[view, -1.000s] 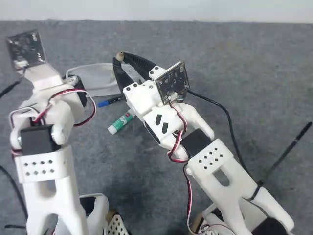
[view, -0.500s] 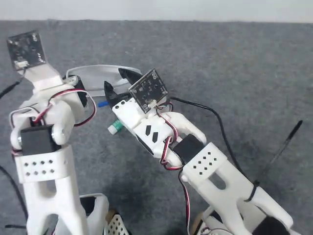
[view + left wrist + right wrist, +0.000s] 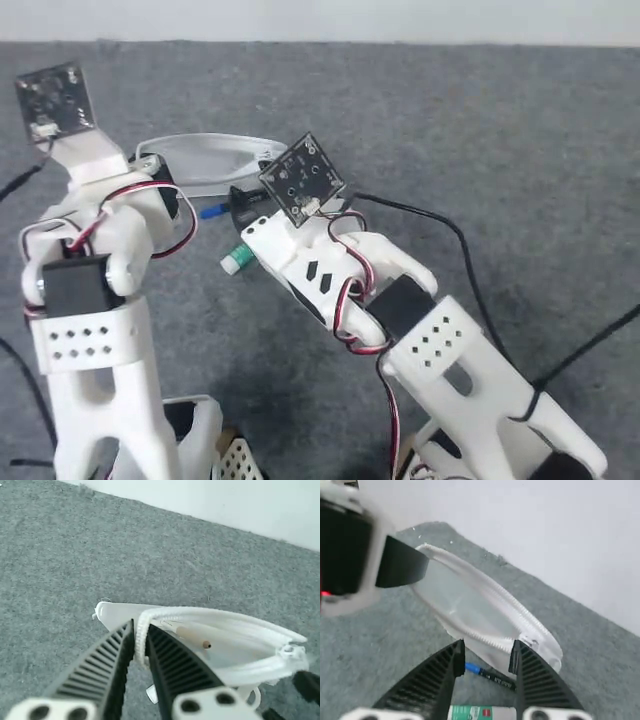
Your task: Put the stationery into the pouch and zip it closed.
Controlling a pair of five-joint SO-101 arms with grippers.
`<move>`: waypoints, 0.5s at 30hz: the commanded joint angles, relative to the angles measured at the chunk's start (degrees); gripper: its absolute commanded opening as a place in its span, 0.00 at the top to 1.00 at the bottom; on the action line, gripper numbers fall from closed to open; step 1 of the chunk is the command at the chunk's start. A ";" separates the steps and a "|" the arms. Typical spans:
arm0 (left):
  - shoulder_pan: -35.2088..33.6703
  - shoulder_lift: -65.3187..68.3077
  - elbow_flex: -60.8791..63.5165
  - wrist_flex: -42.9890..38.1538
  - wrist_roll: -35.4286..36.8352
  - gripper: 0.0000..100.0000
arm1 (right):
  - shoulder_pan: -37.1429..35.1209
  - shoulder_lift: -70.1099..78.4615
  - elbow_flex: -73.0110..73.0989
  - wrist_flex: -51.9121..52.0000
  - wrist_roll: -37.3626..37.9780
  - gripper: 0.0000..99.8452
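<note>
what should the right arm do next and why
Probably lower the right gripper onto the blue pen and close. Its jaws stand open with the pen lying between them, and the left gripper pinches the pouch rim, mouth open.

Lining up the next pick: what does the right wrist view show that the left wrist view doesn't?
Right wrist adds: the blue pen and glue stick lying outside the pouch, ahead of the open right pincer. Left wrist adds: the left pincer shut on the pouch's zipper edge, up close. Shared: the open pouch on the grey carpet.
</note>
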 commanded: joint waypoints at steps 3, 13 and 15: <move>-0.09 -0.09 -0.84 -3.25 0.79 0.99 | -0.57 -2.42 -5.54 7.69 0.70 0.86; -2.81 -0.18 -0.04 -4.57 1.85 0.99 | -0.31 -2.33 -5.36 17.27 0.79 0.86; -4.92 -0.18 -0.04 -4.66 3.34 0.99 | -0.13 -2.33 -5.19 19.82 0.70 0.85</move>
